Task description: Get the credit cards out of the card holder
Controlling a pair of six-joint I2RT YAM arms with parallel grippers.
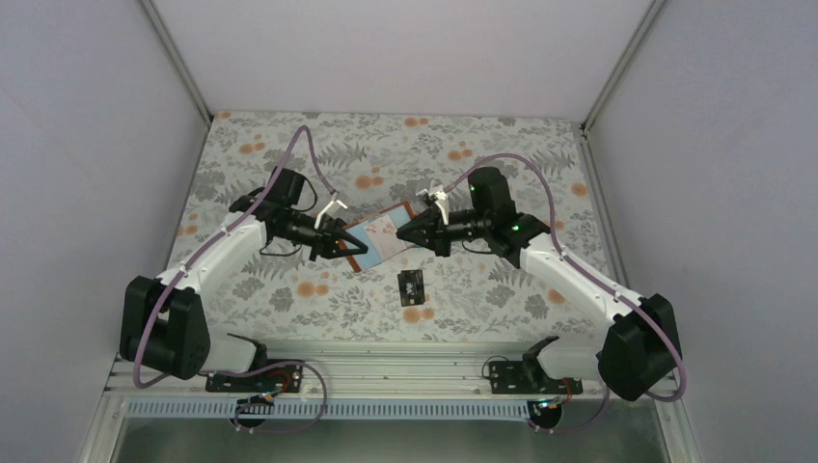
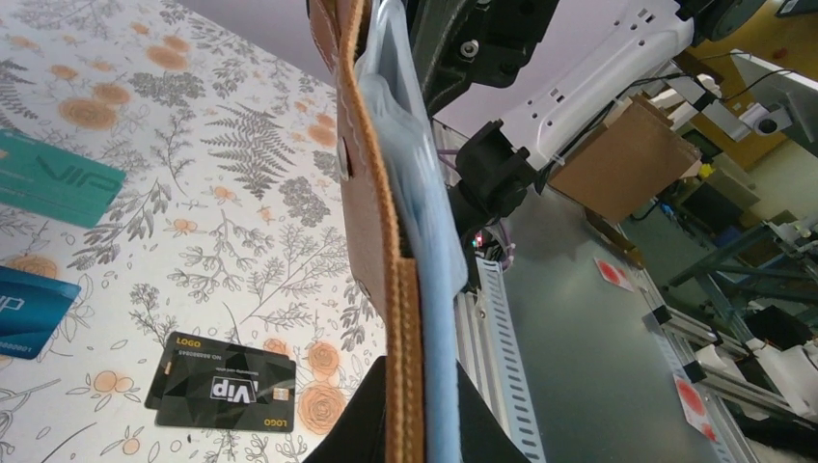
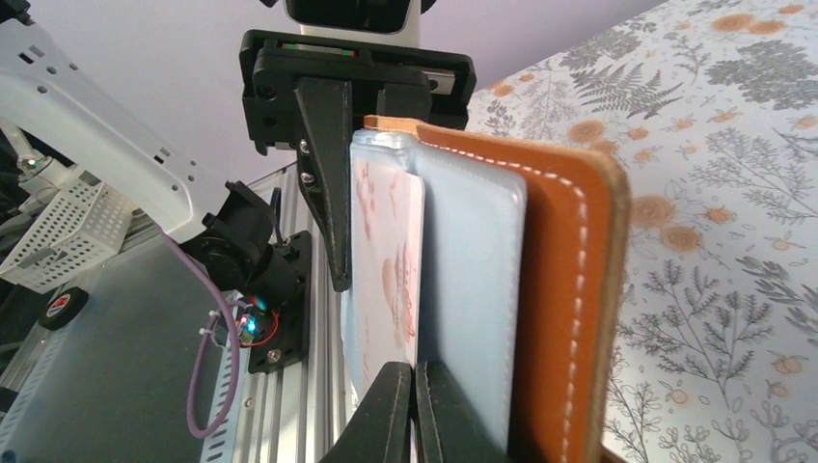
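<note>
The card holder (image 1: 374,238), brown leather with pale blue-grey pockets, hangs above the table between both arms. My left gripper (image 2: 422,424) is shut on its edge (image 2: 386,193). A pale pink card (image 3: 391,251) stands in a pocket of the holder (image 3: 569,309), and my right gripper (image 3: 415,410) is shut on that card's near edge. A black card (image 1: 412,286) lies on the table below; in the left wrist view it (image 2: 224,394) lies near a teal-green card (image 2: 53,178) and a blue card (image 2: 29,309).
The floral table cover (image 1: 502,159) stretches to white walls at the back and sides. An aluminium rail (image 1: 386,362) carrying both arm bases runs along the near edge. The left gripper's fingers (image 3: 323,183) face the right wrist camera behind the holder.
</note>
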